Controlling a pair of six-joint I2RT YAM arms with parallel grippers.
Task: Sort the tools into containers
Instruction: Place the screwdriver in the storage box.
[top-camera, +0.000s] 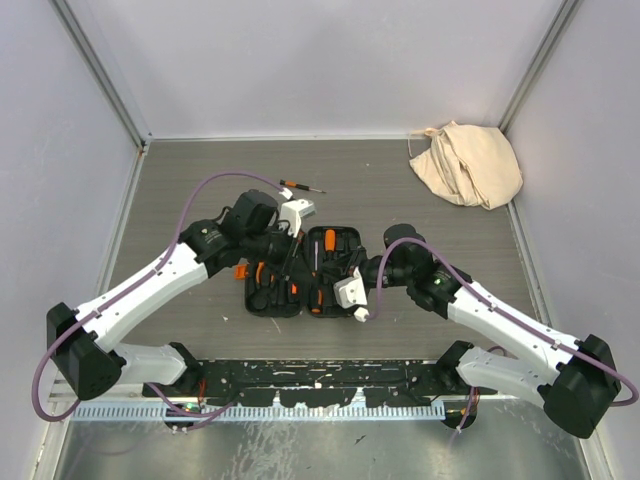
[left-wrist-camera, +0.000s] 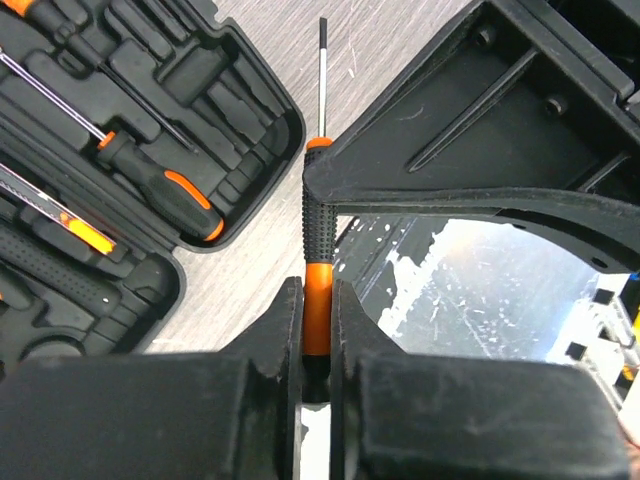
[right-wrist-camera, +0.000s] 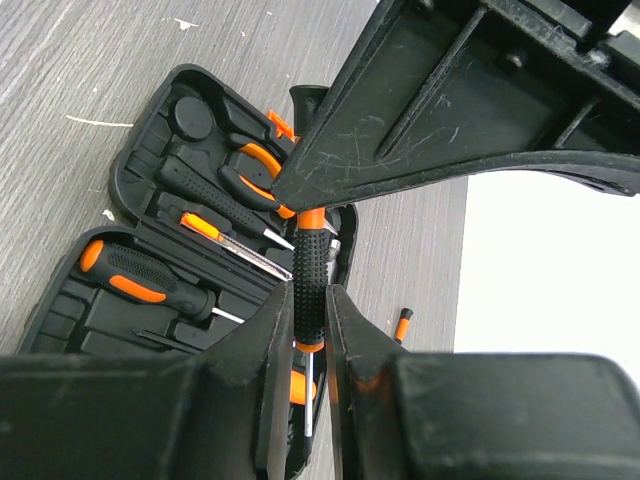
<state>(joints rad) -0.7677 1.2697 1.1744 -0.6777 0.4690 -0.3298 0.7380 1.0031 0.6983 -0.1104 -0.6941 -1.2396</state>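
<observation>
The black tool case (top-camera: 256, 306) lies open in the middle of the table, with several orange-and-black tools in its moulded slots. Both grippers meet over it on one small screwdriver (left-wrist-camera: 315, 215). My left gripper (left-wrist-camera: 317, 287) is shut on the orange rear end of its handle. My right gripper (right-wrist-camera: 309, 292) is shut on the black knurled middle of the same screwdriver (right-wrist-camera: 309, 270), whose thin shaft runs down past the right jaws. In the left wrist view the shaft points away over the bare table beside the case (left-wrist-camera: 255, 95).
Another small screwdriver (top-camera: 300, 186) lies loose on the table behind the case. A beige cloth bag (top-camera: 468, 163) sits in the far right corner. Grey walls enclose the table on three sides, and a slotted rail (top-camera: 320, 378) runs along the near edge.
</observation>
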